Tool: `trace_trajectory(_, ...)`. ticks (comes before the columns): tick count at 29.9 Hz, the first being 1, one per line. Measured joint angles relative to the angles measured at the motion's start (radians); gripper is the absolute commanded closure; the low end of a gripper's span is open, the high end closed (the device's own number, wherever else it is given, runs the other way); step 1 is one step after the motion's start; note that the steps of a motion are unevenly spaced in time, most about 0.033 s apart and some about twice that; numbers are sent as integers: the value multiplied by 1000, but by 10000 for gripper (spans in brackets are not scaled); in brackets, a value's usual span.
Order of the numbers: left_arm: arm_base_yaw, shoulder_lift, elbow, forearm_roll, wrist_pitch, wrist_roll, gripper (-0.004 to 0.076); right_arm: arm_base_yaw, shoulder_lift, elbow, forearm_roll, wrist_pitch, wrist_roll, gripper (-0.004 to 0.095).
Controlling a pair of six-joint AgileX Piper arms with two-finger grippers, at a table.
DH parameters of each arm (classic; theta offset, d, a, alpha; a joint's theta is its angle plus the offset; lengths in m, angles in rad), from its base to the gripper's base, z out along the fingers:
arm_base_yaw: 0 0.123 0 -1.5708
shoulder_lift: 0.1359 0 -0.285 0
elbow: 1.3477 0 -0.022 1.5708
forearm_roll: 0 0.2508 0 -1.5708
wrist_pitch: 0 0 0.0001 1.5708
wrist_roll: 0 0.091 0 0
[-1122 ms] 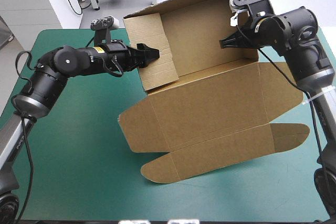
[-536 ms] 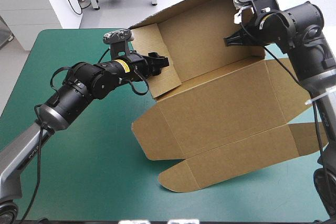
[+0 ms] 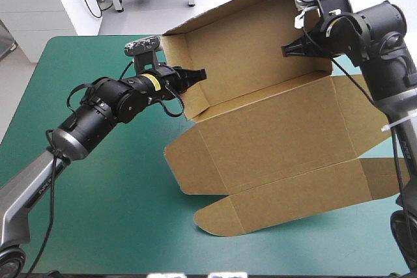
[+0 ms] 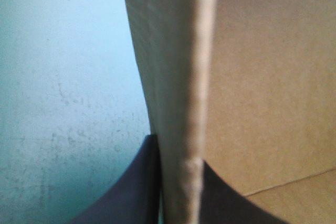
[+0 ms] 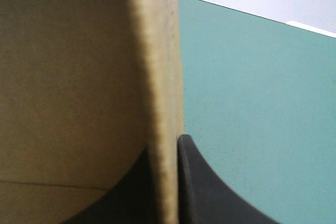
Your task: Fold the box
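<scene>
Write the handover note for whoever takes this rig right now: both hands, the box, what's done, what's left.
Left hand: shut on the box, pinching the edge of its raised left side flap.
Right hand: shut on the box, pinching the edge of its raised right side wall.
Box: held up, tilted, over the teal-green cover; lid and its front flap hang open toward the near edge.
Done: back wall and left flap are up.
Left: probably raising and tucking the remaining walls.
</scene>
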Motion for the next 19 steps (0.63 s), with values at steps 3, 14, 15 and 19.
trace_trajectory(3, 14, 31, -79, 21, 89, 19, 731, 3, 15, -1, 6, 4, 33, 914)
trace_trajectory(14, 41, 276, -477, 105, 497, 191, 731, 5, 109, 174, 80, -3, 153, 914)
trace_trajectory(15, 41, 304, -499, 102, 533, 195, 731, 5, 110, 204, 87, -5, 157, 914)
trace_trajectory(19, 41, 389, -534, 83, 632, 225, 731, 5, 119, 301, 113, -3, 168, 914)
